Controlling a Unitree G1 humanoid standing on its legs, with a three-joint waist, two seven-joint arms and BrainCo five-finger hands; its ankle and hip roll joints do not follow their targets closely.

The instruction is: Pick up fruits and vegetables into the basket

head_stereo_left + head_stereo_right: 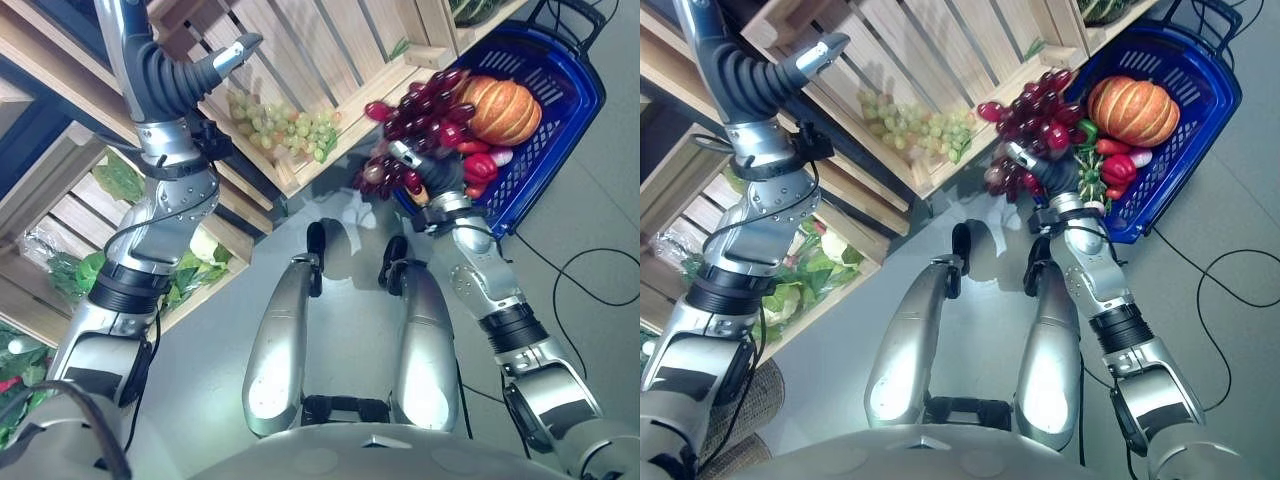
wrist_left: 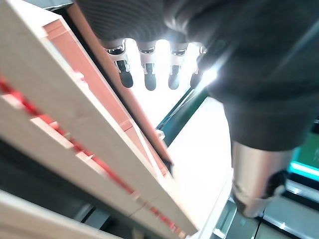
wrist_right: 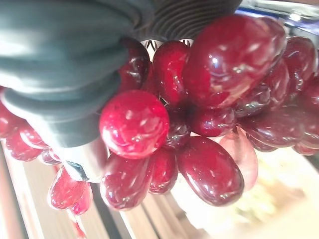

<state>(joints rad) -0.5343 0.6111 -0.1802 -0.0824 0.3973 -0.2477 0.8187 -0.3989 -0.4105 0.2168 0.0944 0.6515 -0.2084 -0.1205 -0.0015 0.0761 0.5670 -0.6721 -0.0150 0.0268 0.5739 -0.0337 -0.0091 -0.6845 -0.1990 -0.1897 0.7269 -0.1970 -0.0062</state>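
The right hand [image 1: 425, 175] holds a bunch of red grapes [image 1: 425, 105] up at the near rim of the blue basket [image 1: 565, 120], beside the front edge of a wooden crate [image 1: 330, 60]. Its fingers are curled into the bunch, mostly buried among the grapes; in the right wrist view the grapes [image 3: 199, 114] crowd the dark cover and hide the fingertips. Part of the bunch hangs over the basket, part outside it toward the crate.

In the basket lie a ribbed orange pumpkin [image 1: 503, 108] and, against it at the near side, a red pepper [image 1: 480, 165]; what else lies under them is too covered to make out. The basket's handle is cut off.

Green grapes [image 1: 285, 125] lie in the crate near its front edge. Leafy greens [image 1: 805, 275] fill a lower crate, partly behind the left arm.

The left hand [image 1: 228, 55] is raised before the crate slats, fingers [image 2: 149, 74] straight and holding nothing.
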